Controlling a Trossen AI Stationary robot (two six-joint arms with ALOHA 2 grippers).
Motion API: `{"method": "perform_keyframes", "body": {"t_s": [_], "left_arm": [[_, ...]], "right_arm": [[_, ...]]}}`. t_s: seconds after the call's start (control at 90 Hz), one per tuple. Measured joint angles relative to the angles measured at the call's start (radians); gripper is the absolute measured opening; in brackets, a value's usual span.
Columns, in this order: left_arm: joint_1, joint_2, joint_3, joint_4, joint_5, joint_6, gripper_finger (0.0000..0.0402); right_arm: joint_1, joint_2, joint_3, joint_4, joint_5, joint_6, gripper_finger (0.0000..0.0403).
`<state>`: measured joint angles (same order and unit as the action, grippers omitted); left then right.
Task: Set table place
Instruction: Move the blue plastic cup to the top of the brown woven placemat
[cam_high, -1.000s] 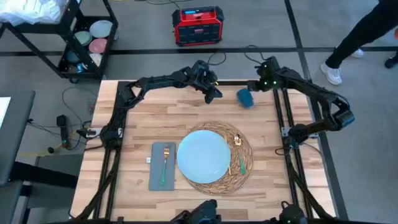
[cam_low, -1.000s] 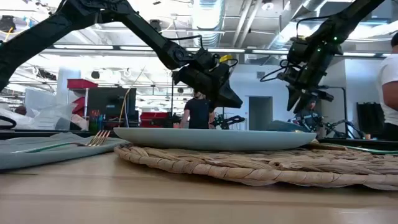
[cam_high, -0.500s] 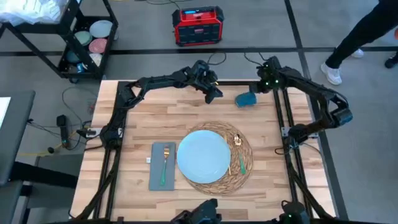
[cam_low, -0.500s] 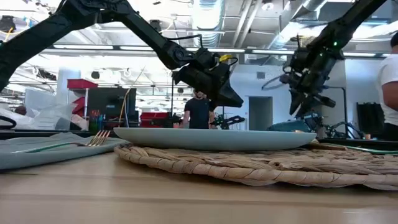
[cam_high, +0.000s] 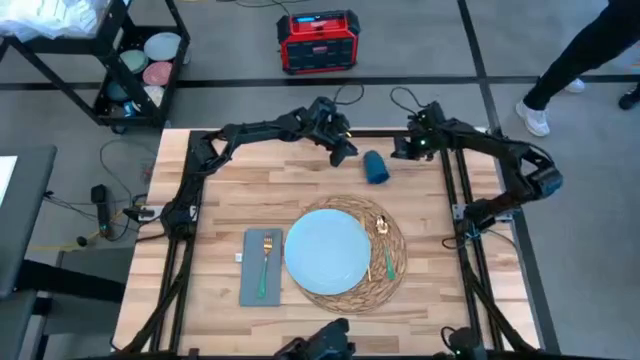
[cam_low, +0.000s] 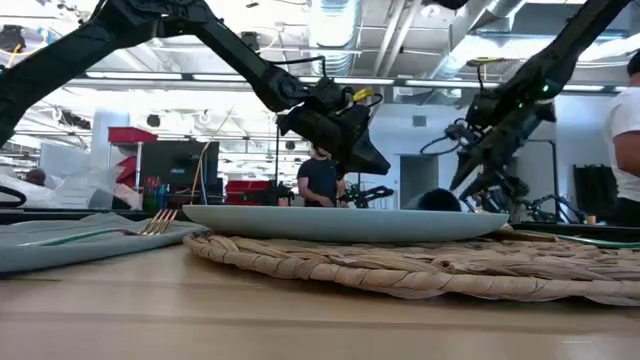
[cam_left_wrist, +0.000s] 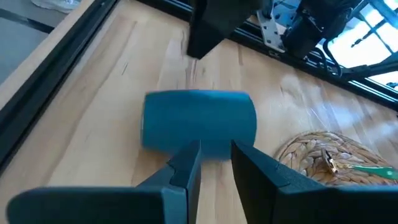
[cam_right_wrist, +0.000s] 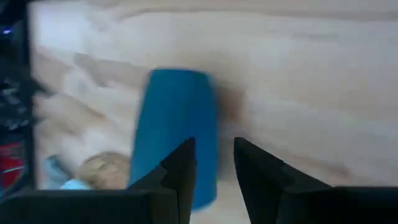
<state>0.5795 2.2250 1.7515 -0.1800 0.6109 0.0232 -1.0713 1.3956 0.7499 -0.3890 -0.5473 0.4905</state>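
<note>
With the blue cup (cam_high: 376, 167) lying on its side between both grippers, right gripper (cam_high: 397, 149) sits nearer, jaws slightly parted, empty; left gripper (cam_high: 343, 154) likewise.

Light wood table (cam_high: 250, 190), matt; rough woven straw placemat (cam_high: 398, 262); smooth glossy plate (cam_high: 327, 250); grey cloth napkin (cam_high: 252, 280).

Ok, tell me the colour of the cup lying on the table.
Teal blue. The cup shows best in the left wrist view, lying on its side.
</note>
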Motion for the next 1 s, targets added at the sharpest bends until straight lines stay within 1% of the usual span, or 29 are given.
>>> {"method": "perform_keyframes", "body": {"t_s": [0.056,0.133,0.222,0.356,0.456,0.633,0.822,0.9,1.0], "left_arm": [[0.001,0.0,0.0,-0.015,0.0,0.016,0.007],[0.001,0.0,0.0,-0.035,-0.004,0.031,0.007],[0.0,0.0,0.0,-0.037,-0.014,0.037,0.007],[-0.003,0.0,0.0,-0.035,-0.018,0.036,0.007],[-0.003,0.0,0.0,-0.04,-0.019,0.019,0.007],[-0.007,0.0,0.0,-0.041,-0.021,-0.014,0.007],[-0.027,0.0,0.0,-0.03,-0.021,-0.025,0.007],[-0.037,0.0,0.0,-0.031,-0.022,-0.034,0.007],[-0.05,0.0,0.0,-0.03,-0.033,-0.036,0.007]], "right_arm": [[0.02,-0.053,-0.02,0.004,0.008,0.015,0.0098],[0.04,-0.118,-0.049,0.045,0.045,0.054,0.0098],[0.03,-0.142,-0.065,0.064,0.084,0.067,0.0098],[0.016,-0.124,-0.068,0.077,0.089,0.061,0.0098],[0.017,-0.102,-0.066,0.134,0.068,0.065,0.0098],[0.017,-0.053,-0.063,0.156,0.048,0.06,0.0098],[0.001,-0.023,-0.059,0.276,-0.037,0.071,0.0098],[-0.011,-0.006,-0.034,0.271,-0.051,0.06,0.0098],[-0.029,0.02,0.021,0.234,-0.056,0.001,0.0098]]}}
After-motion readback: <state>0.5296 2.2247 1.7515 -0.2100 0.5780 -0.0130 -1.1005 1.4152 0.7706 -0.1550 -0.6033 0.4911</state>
